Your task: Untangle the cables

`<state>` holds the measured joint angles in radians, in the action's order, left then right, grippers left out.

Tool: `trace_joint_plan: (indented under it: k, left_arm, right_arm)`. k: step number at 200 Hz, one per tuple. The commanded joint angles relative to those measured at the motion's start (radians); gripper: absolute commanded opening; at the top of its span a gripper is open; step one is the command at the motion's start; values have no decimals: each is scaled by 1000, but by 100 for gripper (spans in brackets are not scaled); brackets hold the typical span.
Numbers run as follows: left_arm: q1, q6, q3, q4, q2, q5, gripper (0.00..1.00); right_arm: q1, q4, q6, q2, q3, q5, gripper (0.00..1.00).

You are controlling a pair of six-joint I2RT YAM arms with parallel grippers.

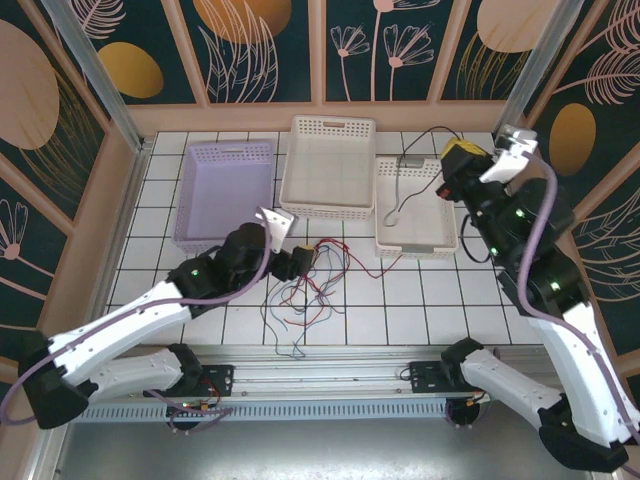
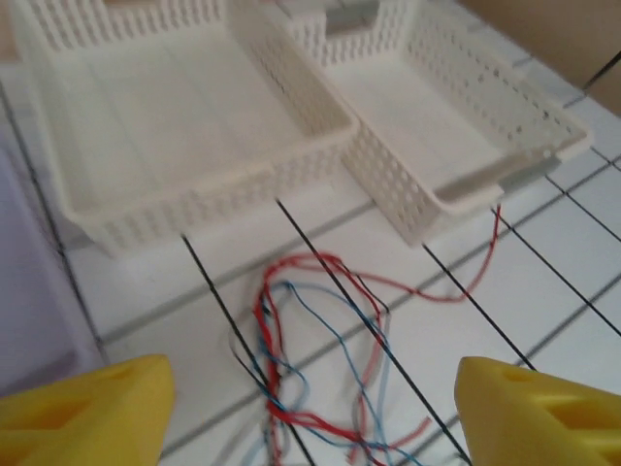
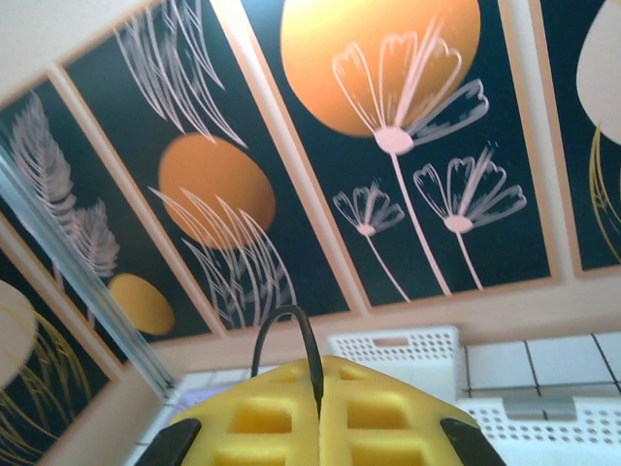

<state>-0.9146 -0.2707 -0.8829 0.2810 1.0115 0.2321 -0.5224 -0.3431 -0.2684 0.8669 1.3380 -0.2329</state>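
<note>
We see our left gripper (image 2: 315, 413) spread wide, holding nothing, above the tangle of red, blue and dark cables (image 2: 310, 359) that lies on the tabletop (image 1: 420, 300), just near of the white baskets. Our right gripper (image 3: 320, 393) is pressed together, pinching a dark cable (image 3: 291, 320) that trails down into the small white basket (image 1: 415, 248) at the right.

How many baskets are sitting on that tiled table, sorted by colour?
Lilac basket: 1
White baskets, large and small: 2
Total: 3
</note>
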Motion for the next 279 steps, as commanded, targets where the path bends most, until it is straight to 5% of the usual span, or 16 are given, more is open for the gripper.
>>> trace_joint_plan:
  k: [1,18,82,124,214,279]
  left_arm:
    - [6,51,21,-69,-99,162,89]
    - [6,60,75,-118,-189,222,98]
    - [6,18,218,-218,-412,401,99]
    - [6,16,217,-209,-390,409,98]
    - [6,20,213,-190,-351,401,99]
    - [6,18,196,-171,-301,380,99]
  right_arm:
    - [18,59,35,37,-29,-32,0]
    - [37,75,21,69,-42,7,0]
    - [232,148,-49,148,-167,163,0]
    - [329,189,-140,206,-273,210,0]
    - [364,229,-254,422,-400,190,0]
    - [367,63,-230,652,-257,91,0]
